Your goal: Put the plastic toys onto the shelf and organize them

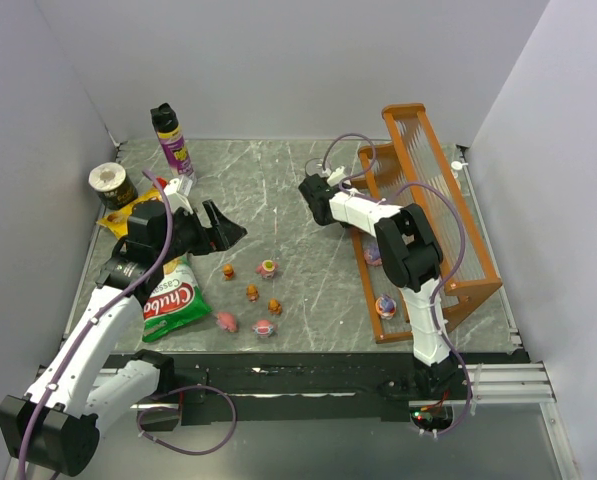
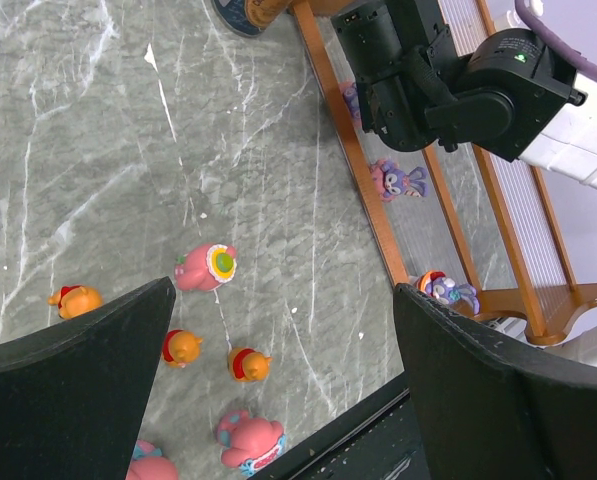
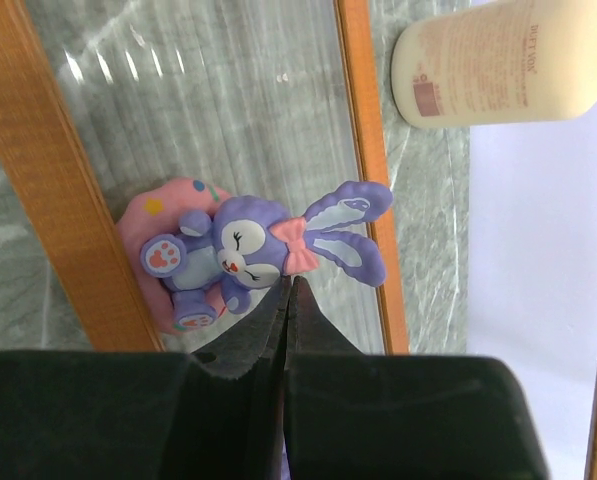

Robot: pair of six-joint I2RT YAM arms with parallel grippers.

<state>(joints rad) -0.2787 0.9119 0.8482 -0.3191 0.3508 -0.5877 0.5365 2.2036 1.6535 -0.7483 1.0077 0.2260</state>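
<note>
Surface (image 1: 278,190): grey marbled slab, enclosed by pale walls.
Shelf (image 1: 403,109): orange-brown stepped rack with clear ribbed panels, set at the right of the top view, running from upper middle to lower right.
Toys on shelf: two are seen on the lowest tier in the top view. A purple toy (image 1: 374,256) is half hidden by the right arm, and a figurine (image 1: 386,306) on a round base stands nearer the bottom of the frame.
Rabbit (image 3: 248,245): purple with a pink bow, laid on a pink base on the ribbed panel between two orange rims, at the centre of the right wrist view.
Toys on surface: six are scattered at lower centre of the top view, left of the shelf and apart from it. They are three orange toys (image 1: 251,292) and three pink toys (image 1: 226,321).
Left pincer (image 1: 226,228): spread wide, nothing gripped. It is poised over the surface at left centre, and loose toys are seen between its fingers (image 2: 88,380) in the left wrist view.
Right pincer (image 3: 288,290): shut tight, nothing gripped. Its tips are placed just beside the rabbit's bow, and contact cannot be told.
Other items: a spray can (image 1: 173,140) and a tin (image 1: 111,185) at upper left, a green bag (image 1: 173,300) beneath the left arm, and a cream bottle (image 3: 498,60) at the upper right of the right wrist view.
</note>
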